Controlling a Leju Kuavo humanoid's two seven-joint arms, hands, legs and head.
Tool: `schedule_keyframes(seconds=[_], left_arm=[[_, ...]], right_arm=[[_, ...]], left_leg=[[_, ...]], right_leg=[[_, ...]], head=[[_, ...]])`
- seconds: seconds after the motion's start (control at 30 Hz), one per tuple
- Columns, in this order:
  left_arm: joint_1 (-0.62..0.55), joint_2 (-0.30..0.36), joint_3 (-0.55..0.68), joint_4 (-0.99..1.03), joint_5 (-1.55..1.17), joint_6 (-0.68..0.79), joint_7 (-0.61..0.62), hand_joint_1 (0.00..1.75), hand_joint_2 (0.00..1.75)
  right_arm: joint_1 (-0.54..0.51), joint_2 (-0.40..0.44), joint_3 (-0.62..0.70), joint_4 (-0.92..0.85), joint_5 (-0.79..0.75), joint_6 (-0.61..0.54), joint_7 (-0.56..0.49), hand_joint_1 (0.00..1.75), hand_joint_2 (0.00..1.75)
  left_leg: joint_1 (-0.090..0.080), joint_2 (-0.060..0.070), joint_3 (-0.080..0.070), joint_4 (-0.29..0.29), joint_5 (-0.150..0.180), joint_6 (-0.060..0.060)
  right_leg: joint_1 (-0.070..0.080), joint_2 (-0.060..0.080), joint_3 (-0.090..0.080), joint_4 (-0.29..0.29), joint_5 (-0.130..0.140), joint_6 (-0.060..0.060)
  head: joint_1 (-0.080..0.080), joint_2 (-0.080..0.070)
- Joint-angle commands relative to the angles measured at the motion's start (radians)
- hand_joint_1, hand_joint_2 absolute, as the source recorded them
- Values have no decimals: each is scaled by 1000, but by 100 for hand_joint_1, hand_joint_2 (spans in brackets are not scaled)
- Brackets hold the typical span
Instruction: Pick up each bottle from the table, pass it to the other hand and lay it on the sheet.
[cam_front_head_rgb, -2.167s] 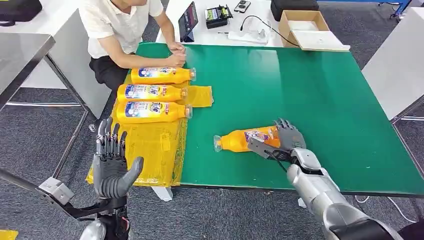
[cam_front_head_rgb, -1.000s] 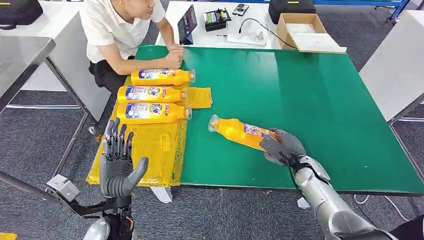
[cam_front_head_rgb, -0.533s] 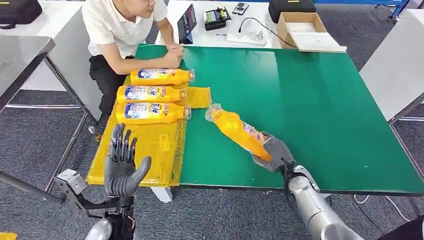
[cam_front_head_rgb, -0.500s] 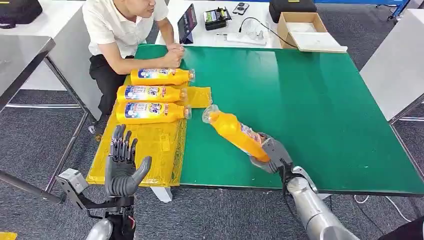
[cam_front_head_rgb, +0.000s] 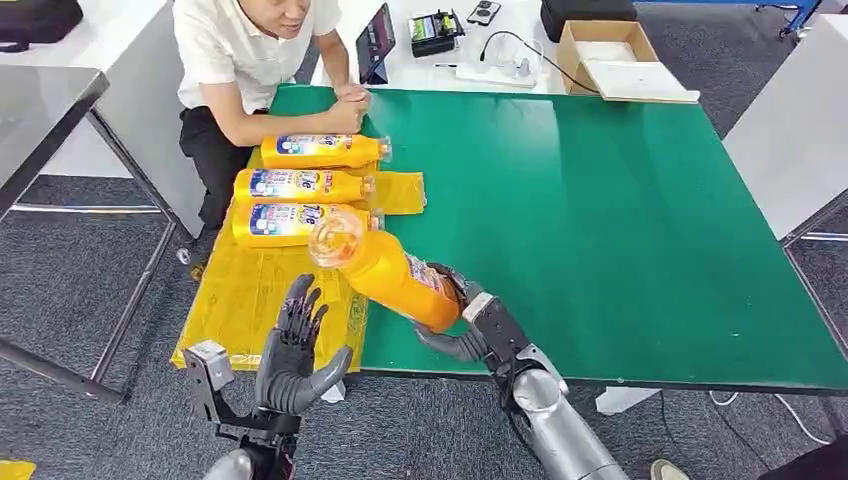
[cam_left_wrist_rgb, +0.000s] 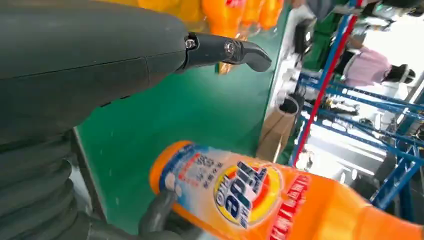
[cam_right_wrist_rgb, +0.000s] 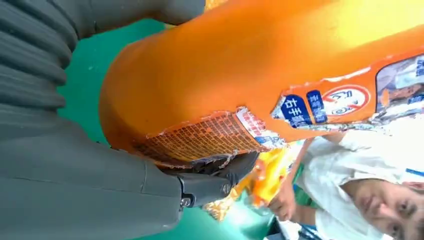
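Head view, nearest first: the left hand (cam_front_head_rgb: 296, 350) is raised just off the table's near-left corner, palm turned toward the bottle and holding nothing, its fingers (cam_front_head_rgb: 300, 305) spread apart and pointing toward the sheet. Beside it, at the near edge of the green table (cam_front_head_rgb: 620, 220), the right hand (cam_front_head_rgb: 468, 322) grips the base end of an orange bottle (cam_front_head_rgb: 385, 268); its fingers wrap the lower body, as the right wrist view shows where the torn label (cam_right_wrist_rgb: 210, 137) sits against the palm. The bottle is lifted clear of the table and tilted, its capped neck aimed up and toward the left hand, crossing the line where the green surface meets the yellow sheet (cam_front_head_rgb: 270, 300). The left wrist view shows the same bottle close beside that hand, not touching it.

The sheet hangs over the table's left edge, and its near half is bare. On its far half lie three more orange bottles (cam_front_head_rgb: 300, 185) side by side, caps pointing toward the table's middle. Behind them a person (cam_front_head_rgb: 255, 55) sits at the far-left corner with arms resting on the table edge. The right and middle stretches of the green surface are open. Farther back, a white table (cam_front_head_rgb: 460, 65) carries a tablet (cam_front_head_rgb: 375, 42) and a cardboard box (cam_front_head_rgb: 610, 55).
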Motion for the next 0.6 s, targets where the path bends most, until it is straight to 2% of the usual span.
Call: schedule_keyframes(seconds=[0.03,0.2,0.23,0.3,0.6], left_arm=[[-30,11,-66,46,-53,22,-5,0,175],[-31,-4,-56,24,-49,40,-28,0,175],[-35,-5,-55,24,-50,39,-26,0,175],[-38,-5,-54,25,-50,39,-26,0,175],[-41,-8,-55,27,-50,38,-36,0,175]], right_arm=[[-13,-6,103,7,-4,14,7,175,175],[-31,-2,154,69,9,16,16,175,175],[-31,-2,157,72,10,16,16,175,175],[-32,-1,159,76,11,14,15,175,175],[-43,-8,188,102,20,10,20,175,175]], left_leg=[[-1,1,3,-1,-1,1],[0,1,2,-1,-1,1],[-1,2,7,-2,-2,3],[0,1,2,-1,-1,1],[0,1,3,-1,-1,2]], right_leg=[[0,-1,2,-1,-1,-2],[0,-1,2,-1,-1,-1],[1,-2,7,-2,-2,-3],[1,-1,2,-1,-1,-1],[0,-1,3,-1,-1,-2]], head=[[0,0],[0,0],[0,0],[0,0],[0,0]])
